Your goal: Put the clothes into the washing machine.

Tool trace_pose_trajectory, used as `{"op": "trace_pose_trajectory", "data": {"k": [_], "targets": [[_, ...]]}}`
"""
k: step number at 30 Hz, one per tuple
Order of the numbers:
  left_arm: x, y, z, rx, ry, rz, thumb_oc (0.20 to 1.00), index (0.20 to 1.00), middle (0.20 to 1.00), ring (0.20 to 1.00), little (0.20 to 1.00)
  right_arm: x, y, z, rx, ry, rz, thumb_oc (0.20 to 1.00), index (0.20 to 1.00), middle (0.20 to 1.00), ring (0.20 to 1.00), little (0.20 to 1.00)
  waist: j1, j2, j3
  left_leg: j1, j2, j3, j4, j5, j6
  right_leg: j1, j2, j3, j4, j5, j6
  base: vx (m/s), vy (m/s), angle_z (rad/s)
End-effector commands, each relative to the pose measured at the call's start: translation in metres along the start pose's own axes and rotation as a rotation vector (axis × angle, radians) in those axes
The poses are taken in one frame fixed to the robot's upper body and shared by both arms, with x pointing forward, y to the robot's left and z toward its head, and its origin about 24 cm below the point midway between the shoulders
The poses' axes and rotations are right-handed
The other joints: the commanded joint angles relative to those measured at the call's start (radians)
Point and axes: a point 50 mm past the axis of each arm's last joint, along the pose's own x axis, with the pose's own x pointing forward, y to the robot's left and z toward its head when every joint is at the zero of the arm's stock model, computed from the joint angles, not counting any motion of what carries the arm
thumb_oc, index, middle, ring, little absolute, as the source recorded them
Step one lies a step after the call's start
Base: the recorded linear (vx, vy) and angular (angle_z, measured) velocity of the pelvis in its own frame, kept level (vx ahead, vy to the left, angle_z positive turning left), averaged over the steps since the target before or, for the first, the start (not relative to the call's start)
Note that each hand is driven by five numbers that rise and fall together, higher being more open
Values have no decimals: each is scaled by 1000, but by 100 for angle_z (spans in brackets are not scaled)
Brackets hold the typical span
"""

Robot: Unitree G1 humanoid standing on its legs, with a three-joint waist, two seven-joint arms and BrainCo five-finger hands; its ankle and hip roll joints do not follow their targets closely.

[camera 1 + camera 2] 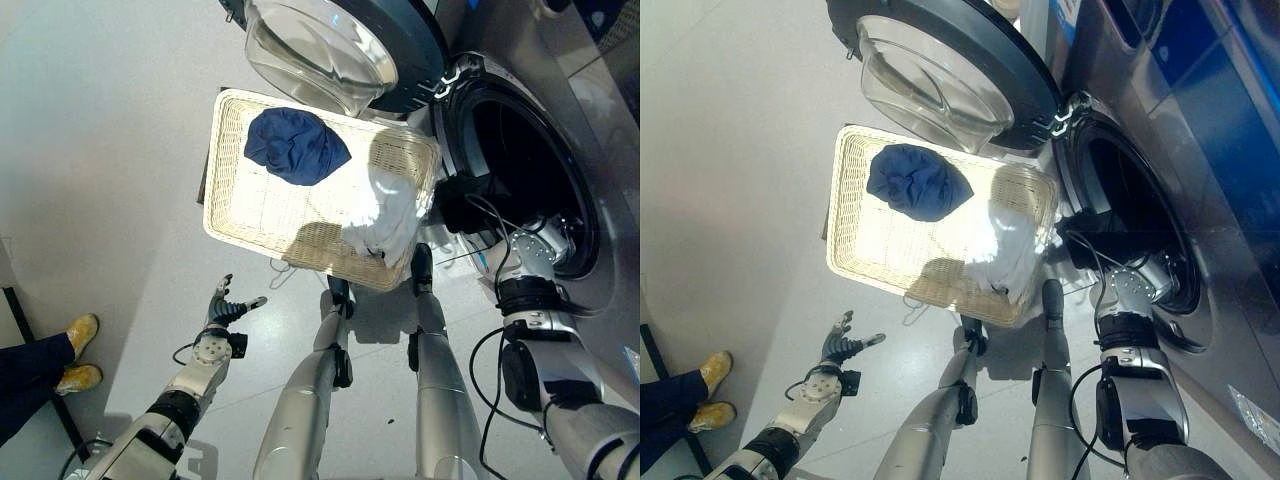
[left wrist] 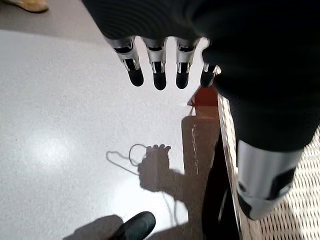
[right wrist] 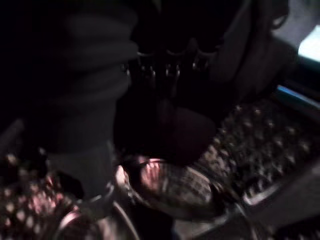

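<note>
Now: right hand at the washer mouth, two garments in the basket

Starting at the fingers: the left hand (image 1: 222, 308) hangs over bare grey floor (image 1: 110, 150), its fingers spread and relaxed, holding nothing. In its wrist view the dark fingertips (image 2: 160, 80) point out over the floor, with the basket's woven edge beside the thumb.

The right hand (image 1: 462, 203) reaches into the round opening of the washing machine (image 1: 560, 110), under its dark cover. A dark shape sits at the hand by the drum's lip. Its wrist view is very dark, with the perforated drum wall (image 3: 245, 135) past the fingers; whether they are clenched or loose cannot be told.

Outward from the hands, a cream wicker basket (image 1: 232, 215) rests on a stand just beside the machine's opening. A navy blue garment (image 1: 296, 146) is bunched near the basket's far end, and a white garment (image 1: 385, 215) lies at the side nearest the drum, draped on the rim. The machine's glass door (image 1: 320, 45) stands swung open above the basket's far end.

A person's yellow shoes (image 1: 78, 352) show at the floor's edge.
</note>
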Motion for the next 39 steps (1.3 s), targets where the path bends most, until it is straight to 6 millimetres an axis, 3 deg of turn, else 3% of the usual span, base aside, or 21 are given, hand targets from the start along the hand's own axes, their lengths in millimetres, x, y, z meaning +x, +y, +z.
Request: {"op": "trace_pose_trajectory", "data": {"k": [1, 2, 5, 17, 18, 19, 21, 24, 25, 29, 32, 34, 35, 38, 39], "targets": [[-2, -11, -1, -48, 16, 7, 1000, 1000, 1000, 1000, 1000, 20, 45, 30, -109, -58, 232, 1000, 1000, 1000, 1000, 1000, -5, 104, -7, -88, -20, -58, 147, -60, -80, -10, 78, -69, 121, -149, -12, 0, 0, 0], [-4, -16, 0, -49, 5, -2, 1000, 1000, 1000, 1000, 1000, 23, 43, 31, -252, -82, 265, 1000, 1000, 1000, 1000, 1000, 1, 111, -7, -95, -22, -59, 142, -56, -78, -18, 77, -73, 120, -148, -12, 0, 0, 0], [-4, -18, 4, -51, -11, -14, 1000, 1000, 1000, 1000, 1000, 24, 46, 23, -379, -59, 315, 1000, 1000, 1000, 1000, 1000, 12, 118, -7, -112, -23, -58, 142, -54, -78, -36, 76, -77, 123, -146, -12, 0, 0, 0], [-4, -13, 14, -31, -38, -24, 1000, 1000, 1000, 1000, 1000, 26, 9, 18, -602, 161, 357, 1000, 1000, 1000, 1000, 1000, 28, 93, -7, -148, -26, -76, 132, -52, -64, -68, 82, -94, 136, -147, -4, -10, -16, 1], [-1, -8, 17, -21, -40, -16, 1000, 1000, 1000, 1000, 1000, 29, -4, 16, -804, 247, 285, 1000, 1000, 1000, 1000, 1000, 32, 80, -7, -155, -26, -82, 133, -51, -62, -71, 82, -101, 137, -141, 0, -18, -51, 10], [0, -7, 19, -22, -44, -14, 1000, 1000, 1000, 1000, 1000, 29, -3, 15, -813, 252, 286, 1000, 1000, 1000, 1000, 1000, 32, 80, -7, -165, -26, -81, 134, -44, -61, -80, 83, -101, 135, -133, -1, -43, -64, 12], [4, 3, 23, -5, -48, -8, 1000, 1000, 1000, 1000, 1000, 32, -9, 12, -1072, 344, 239, 1000, 1000, 1000, 1000, 1000, 41, 68, -7, -163, -23, -86, 134, -48, -59, -76, 82, -112, 137, -133, 3, -32, -66, 9], [5, 4, 24, -6, -49, -7, 1000, 1000, 1000, 1000, 1000, 32, -8, 12, -1076, 349, 239, 1000, 1000, 1000, 1000, 1000, 41, 67, -7, -166, -23, -85, 135, -47, -59, -79, 82, -112, 137, -132, 3, -7, -43, 8], [8, 12, 28, 12, -56, -4, 1000, 1000, 1000, 1000, 1000, 34, -12, 11, -1206, 433, 219, 1000, 1000, 1000, 1000, 1000, 51, 51, -7, -179, -22, -94, 141, -44, -55, -86, 84, -124, 146, -129, 3, -42, -85, 7], [9, 15, 32, 15, -65, -1, 1000, 1000, 1000, 1000, 1000, 34, -3, 7, -1211, 468, 246, 1000, 1000, 1000, 1000, 1000, 56, 47, -7, -192, -22, -98, 145, -38, -52, -96, 83, -131, 150, -122, 3, -20, -51, 9], [5, 21, 22, 25, -51, 0, 1000, 1000, 1000, 1000, 1000, 26, 32, -10, -985, 508, 409, 1000, 1000, 1000, 1000, 1000, 53, 39, -7, -181, -17, -101, 148, -48, -54, -86, 84, -136, 161, -135, 5, 0, -6, 5], [4, 22, 21, 24, -49, 1, 1000, 1000, 1000, 1000, 1000, 24, 36, -12, -963, 511, 426, 1000, 1000, 1000, 1000, 1000, 52, 38, -7, -180, -17, -101, 148, -49, -54, -86, 85, -135, 161, -136, 5, 0, 0, 0], [-2, 22, 11, 16, -34, 15, 1000, 1000, 1000, 1000, 1000, 10, 56, -23, -728, 533, 539, 1000, 1000, 1000, 1000, 1000, 41, 27, -7, -174, -14, -103, 142, -51, -56, -83, 91, -125, 158, -136, 7, 0, 0, 0], [-4, 22, 7, 9, -29, 26, 1000, 1000, 1000, 1000, 1000, 4, 69, -24, -630, 518, 603, 1000, 1000, 1000, 1000, 1000, 35, 21, -7, -176, -11, -100, 134, -44, -54, -88, 97, -117, 152, -126, 8, -12, 21, -2], [-7, 20, 3, 2, -24, 31, 1000, 1000, 1000, 1000, 1000, -5, 90, -25, -544, 472, 695, 1000, 1000, 1000, 1000, 1000, 30, 18, -7, -171, -8, -100, 126, -44, -54, -87, 103, -110, 148, -125, 10, 0, 0, 0]]}}
